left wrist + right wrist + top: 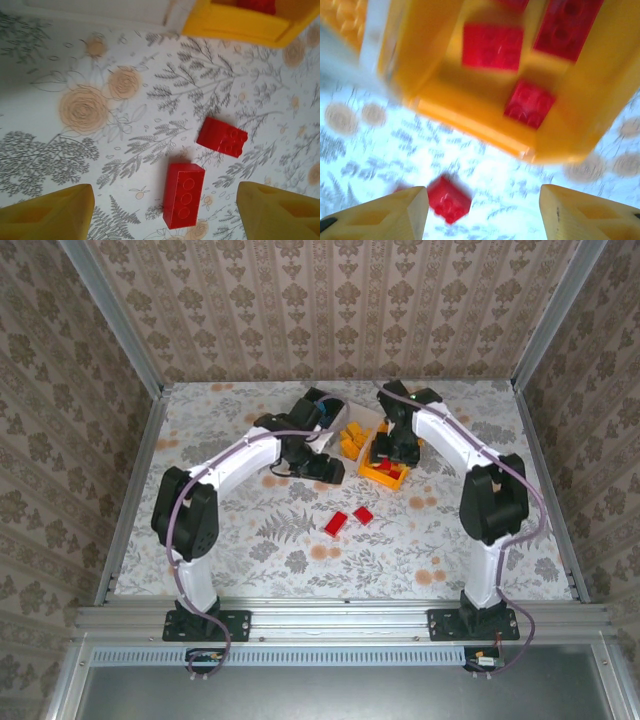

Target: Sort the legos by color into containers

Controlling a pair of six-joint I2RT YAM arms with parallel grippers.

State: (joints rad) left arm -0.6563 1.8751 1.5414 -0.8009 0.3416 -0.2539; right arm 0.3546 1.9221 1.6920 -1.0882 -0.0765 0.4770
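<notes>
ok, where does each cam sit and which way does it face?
Top external: fixed above and behind the bases, looking down across the floral table; left arm and right arm show whole.
Left wrist: looks down at two loose red plastic bricks; left gripper open, fingers in bottom corners.
Right wrist: blurred, looks down into the orange-yellow plastic bin holding red bricks; right gripper fingers in bottom corners.
Shared: all three see that bin; top and left wrist see the loose pair.
</notes>
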